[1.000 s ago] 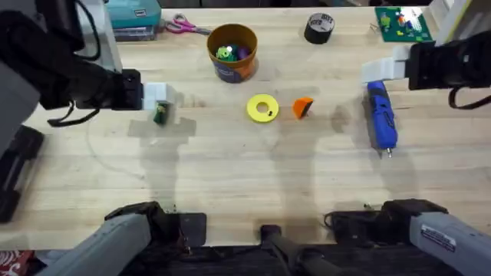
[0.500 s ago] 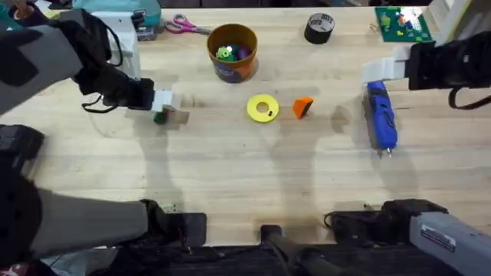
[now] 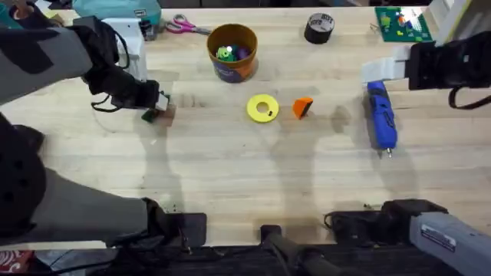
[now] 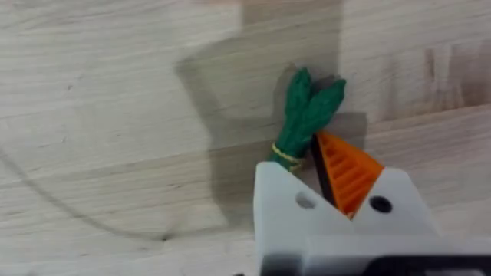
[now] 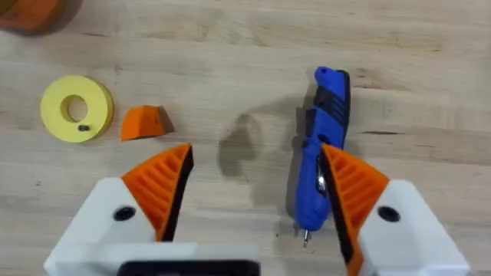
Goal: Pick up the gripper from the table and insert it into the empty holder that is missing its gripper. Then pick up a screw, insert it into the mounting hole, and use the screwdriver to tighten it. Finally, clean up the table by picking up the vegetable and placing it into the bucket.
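At the upper left of the overhead frame, the vegetable (image 4: 307, 115) lies under the left gripper (image 3: 157, 107); the right gripper (image 5: 257, 188) is held spread above the screwdriver (image 5: 322, 157).

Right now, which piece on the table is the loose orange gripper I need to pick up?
Start from the orange-yellow bucket at the table's far middle. Nearer the arms' bases lies a flat yellow disc, and the gripper sits just beside it, toward the blue screwdriver. It is a small orange ribbed wedge lying free, with no white base.
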{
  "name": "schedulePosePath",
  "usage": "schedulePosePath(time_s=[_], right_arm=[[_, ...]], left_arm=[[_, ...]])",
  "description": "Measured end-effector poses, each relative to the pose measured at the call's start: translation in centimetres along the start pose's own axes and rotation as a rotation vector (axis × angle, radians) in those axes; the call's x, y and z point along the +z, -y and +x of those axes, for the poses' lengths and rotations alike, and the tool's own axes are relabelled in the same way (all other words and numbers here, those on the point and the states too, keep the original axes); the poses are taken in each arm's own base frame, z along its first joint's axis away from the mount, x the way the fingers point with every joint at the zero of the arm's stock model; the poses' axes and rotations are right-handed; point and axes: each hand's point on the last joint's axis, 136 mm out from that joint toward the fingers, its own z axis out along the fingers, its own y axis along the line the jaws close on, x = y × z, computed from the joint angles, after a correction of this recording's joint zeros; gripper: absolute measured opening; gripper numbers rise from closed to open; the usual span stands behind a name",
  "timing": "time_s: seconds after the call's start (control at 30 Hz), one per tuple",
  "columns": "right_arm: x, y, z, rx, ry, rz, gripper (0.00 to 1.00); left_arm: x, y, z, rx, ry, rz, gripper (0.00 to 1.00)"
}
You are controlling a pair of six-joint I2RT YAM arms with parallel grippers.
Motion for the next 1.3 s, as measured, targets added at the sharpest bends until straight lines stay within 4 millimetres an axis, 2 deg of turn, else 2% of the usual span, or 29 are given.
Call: schedulePosePath(time_s=[0.17, 0.3, 0.4, 0.5, 0.6, 0.7, 0.83, 0.87, 1.03, 1.3], right_arm=[[0.0, 0.0, 0.0, 0.0, 0.0, 0.0, 0.998], [0.0, 0.0, 0.0, 0.0, 0.0, 0.0, 0.998], [0.0, 0.0, 0.0, 0.0, 0.0, 0.0, 0.998], [0.0, 0.0, 0.0, 0.0, 0.0, 0.0, 0.998], [0.0, 0.0, 0.0, 0.0, 0.0, 0.0, 0.998], [0.0, 0.0, 0.0, 0.0, 0.0, 0.0, 0.997], [0.0, 0.0, 0.0, 0.0, 0.0, 0.0, 0.998], [0.0, 0.0, 0.0, 0.0, 0.0, 0.0, 0.998], [0.0, 0.0, 0.0, 0.0, 0.0, 0.0, 0.998], [0.0, 0.0, 0.1, 0.0, -0.005, 0.0, 0.998]], left_arm=[[-0.1, 0.0, 0.0, 0.003, -0.002, 0.0, 0.017], [-1.9, 0.1, -1.3, 0.014, 0.025, -0.008, 0.017], [-4.7, 0.6, -3.1, 0.041, 0.093, -0.028, 0.017], [-8.5, 1.4, -4.8, 0.076, 0.181, -0.052, 0.017], [-11.8, 2.4, -5.6, 0.106, 0.257, -0.07, 0.017], [-14.0, 3.4, -5.4, 0.122, 0.304, -0.079, 0.017], [-15.9, 4.4, -4.5, 0.136, 0.333, -0.082, 0.017], [-17.9, 5.0, -3.9, 0.134, 0.382, -0.092, 0.017], [-19.4, 5.4, -3.3, 0.128, 0.422, -0.1, 0.017], [-19.5, 5.4, -3.2, 0.121, 0.421, -0.099, 0.017]])
